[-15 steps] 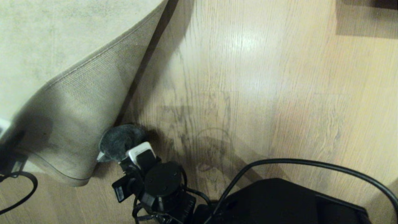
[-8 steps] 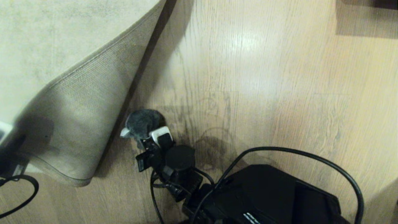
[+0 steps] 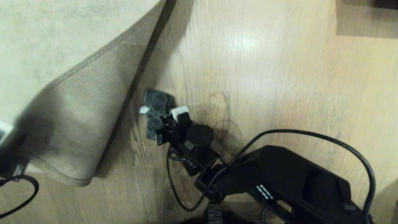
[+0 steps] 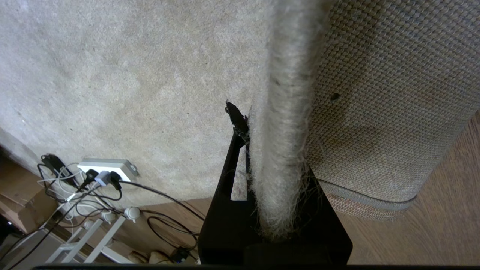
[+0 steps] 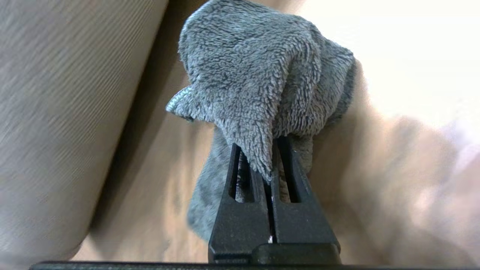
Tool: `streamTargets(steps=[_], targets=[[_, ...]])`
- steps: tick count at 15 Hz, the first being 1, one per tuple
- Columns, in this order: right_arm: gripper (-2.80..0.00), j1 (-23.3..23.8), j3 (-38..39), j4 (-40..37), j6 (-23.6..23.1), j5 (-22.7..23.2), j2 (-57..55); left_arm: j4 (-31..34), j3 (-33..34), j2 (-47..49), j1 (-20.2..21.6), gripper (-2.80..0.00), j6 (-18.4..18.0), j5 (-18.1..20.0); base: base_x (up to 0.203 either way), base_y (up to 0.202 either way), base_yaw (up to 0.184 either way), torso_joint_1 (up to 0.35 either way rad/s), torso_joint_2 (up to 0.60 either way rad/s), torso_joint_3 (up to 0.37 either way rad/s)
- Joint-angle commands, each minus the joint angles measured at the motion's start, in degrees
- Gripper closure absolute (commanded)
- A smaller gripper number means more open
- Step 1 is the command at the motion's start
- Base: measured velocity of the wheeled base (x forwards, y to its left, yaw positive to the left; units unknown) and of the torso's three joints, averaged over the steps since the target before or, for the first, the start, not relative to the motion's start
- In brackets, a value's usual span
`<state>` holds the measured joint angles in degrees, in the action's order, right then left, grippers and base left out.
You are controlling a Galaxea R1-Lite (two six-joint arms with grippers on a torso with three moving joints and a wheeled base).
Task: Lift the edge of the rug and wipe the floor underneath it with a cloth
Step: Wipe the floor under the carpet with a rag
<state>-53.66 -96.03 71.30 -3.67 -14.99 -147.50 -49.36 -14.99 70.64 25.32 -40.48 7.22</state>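
Observation:
The rug edge [image 3: 102, 54] is lifted and folded back, showing its woven underside [image 3: 77, 102] over the wood floor [image 3: 264, 77]. My left gripper [image 4: 270, 123] is shut on the rug edge [image 4: 285, 112], which stands pinched between its black fingers; one finger is hidden behind the pile. On the bared floor just right of the raised rug lies the dark grey cloth [image 3: 157, 107]. My right gripper [image 3: 166, 121] is shut on it and presses it to the planks. In the right wrist view the fluffy cloth [image 5: 262, 75] bunches over the closed gripper [image 5: 272, 150].
A white power strip [image 4: 107, 170] with plugs and tangled cables lies at the rug's far side, near a white metal frame [image 4: 90, 240]. A black cable [image 3: 311, 137] loops over my right arm. A dark piece of furniture [image 3: 367, 15] stands at the top right.
My right gripper has carried the cloth down to the floor, away from me and to the right along the lifted rug. The cloth now lies flatter. The left arm and the rug have kept still.

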Motion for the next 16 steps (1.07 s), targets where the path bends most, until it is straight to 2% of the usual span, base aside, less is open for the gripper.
streamTargets(steps=[1, 5, 9, 10, 13, 16], targets=[[0.0, 1.07, 0.69, 0.49, -0.62, -0.12, 3.28, -0.3, 0.05, 0.11, -0.01, 0.0, -0.21, 0.07, 0.0, 0.0, 0.0, 0.0, 0.0, 0.0], [0.0, 2.44, 5.8, 0.53, -3.2, -0.06, 8.83, -0.3, 0.05, -0.07, -0.01, 0.0, -0.03, -0.01, 0.0, 0.0, 0.0, 0.0, 0.0, 0.0], [0.0, 1.88, 17.07, 1.42, -3.73, 0.17, 15.21, -0.3, 0.14, -0.33, -0.01, 0.0, -0.02, 0.08, 0.0, 0.0, 0.0, 0.0, 0.0, 0.0], [0.0, 0.73, 20.47, 1.9, -3.72, 0.24, 16.82, -0.3, 0.14, -0.4, -0.01, 0.0, 0.05, 0.08, 0.0, 0.0, 0.0, 0.0, 0.0, 0.0], [0.0, -7.09, 28.34, 2.14, -3.71, 0.24, 20.13, -0.3, 0.14, -0.42, -0.01, 0.0, 0.05, 0.08, 0.0, 0.0, 0.0, 0.0, 0.0, 0.0], [0.0, -12.23, 32.56, 2.13, -3.71, 0.3, 19.9, -0.3, 0.65, -0.51, -0.01, 0.0, 0.05, 0.08, 0.0, 0.0, 0.0, 0.0, 0.0, 0.0]])
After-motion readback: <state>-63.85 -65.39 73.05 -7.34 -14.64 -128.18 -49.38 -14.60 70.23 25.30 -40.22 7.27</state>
